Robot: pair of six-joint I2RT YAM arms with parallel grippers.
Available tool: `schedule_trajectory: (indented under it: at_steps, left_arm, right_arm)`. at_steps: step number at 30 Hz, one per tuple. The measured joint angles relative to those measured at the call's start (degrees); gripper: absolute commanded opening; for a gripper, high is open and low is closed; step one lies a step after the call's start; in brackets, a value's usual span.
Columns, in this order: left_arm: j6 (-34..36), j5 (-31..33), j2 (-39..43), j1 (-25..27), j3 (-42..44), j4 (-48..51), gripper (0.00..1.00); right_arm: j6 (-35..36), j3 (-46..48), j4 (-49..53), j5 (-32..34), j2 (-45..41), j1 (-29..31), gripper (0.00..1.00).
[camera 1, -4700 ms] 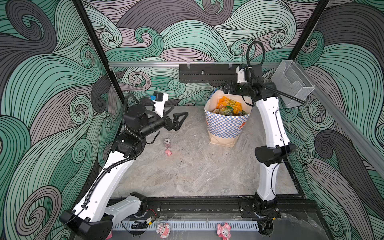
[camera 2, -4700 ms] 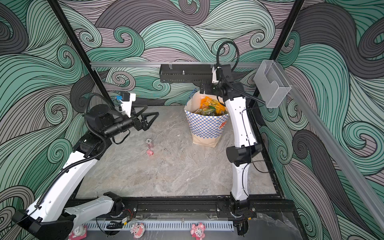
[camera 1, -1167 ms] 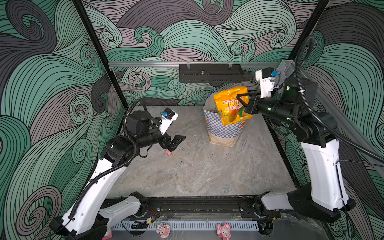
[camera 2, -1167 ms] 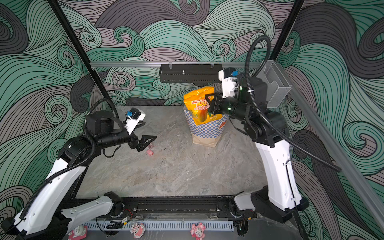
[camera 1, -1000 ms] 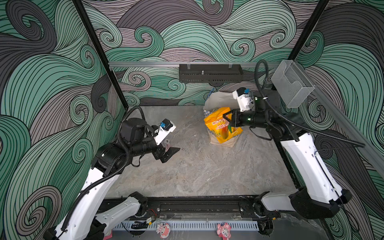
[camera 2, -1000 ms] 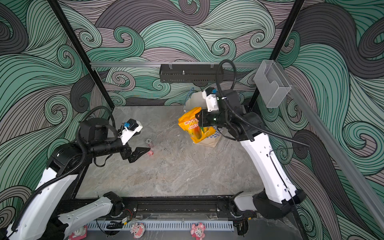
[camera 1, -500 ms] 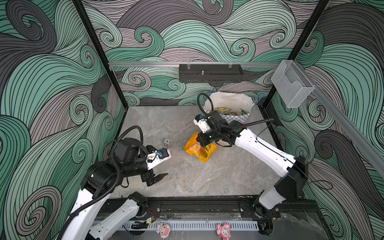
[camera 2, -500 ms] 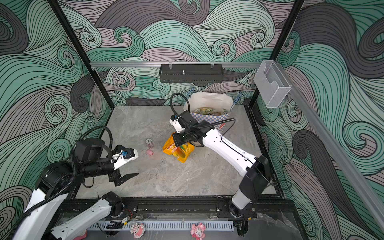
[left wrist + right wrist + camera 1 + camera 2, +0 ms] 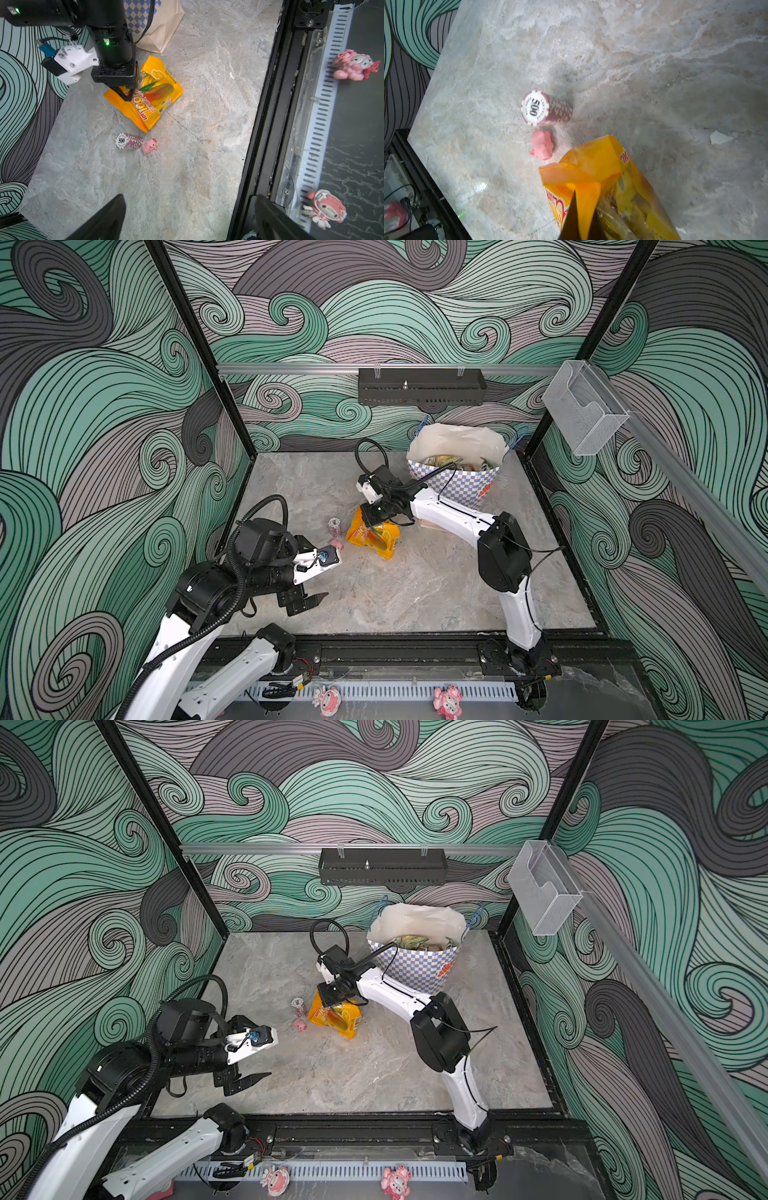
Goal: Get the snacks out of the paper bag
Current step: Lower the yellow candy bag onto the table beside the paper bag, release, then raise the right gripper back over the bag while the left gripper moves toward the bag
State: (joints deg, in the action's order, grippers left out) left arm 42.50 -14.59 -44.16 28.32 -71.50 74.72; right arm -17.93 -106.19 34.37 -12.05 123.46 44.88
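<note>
Orange packet (image 9: 376, 538) lies on the table (image 9: 415, 585), just beside a chip stack (image 9: 334, 525) and pink pig (image 9: 337, 545)
Right gripper (image 9: 369, 523) angled down, pinching the packet's edge; left gripper (image 9: 309, 600) hovers, jaws apart

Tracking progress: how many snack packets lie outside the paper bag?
1: orange-yellow packet on the table, held by the right gripper. More in the paper bag, some maybe hidden.

Front tabletop (image 9: 415, 593) open; chip stack (image 9: 334, 525), pig (image 9: 337, 545) beside packet (image 9: 376, 536).

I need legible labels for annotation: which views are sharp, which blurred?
Left wrist view: orange packet print and chip stack number read crisply. Right wrist view: orange packet soft, pink pig featureless. In both top views, print too small.
</note>
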Motion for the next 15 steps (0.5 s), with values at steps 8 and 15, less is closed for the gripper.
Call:
schedule_trajectory:
  at_steps: [8, 15]
  left_arm:
    - [-2.32, -0.09, 0.09, 0.0, 0.04, -2.4, 0.99]
    - [-4.81, -1.18, 0.15, 0.0, 0.87, -5.55, 0.99]
  right_arm:
    - [-4.87, -9.25, 2.67, -1.22, 7.54, -1.4, 0.33]
    - [-4.26, -12.68, 7.63, -0.31, 7.58, -1.84, 0.69]
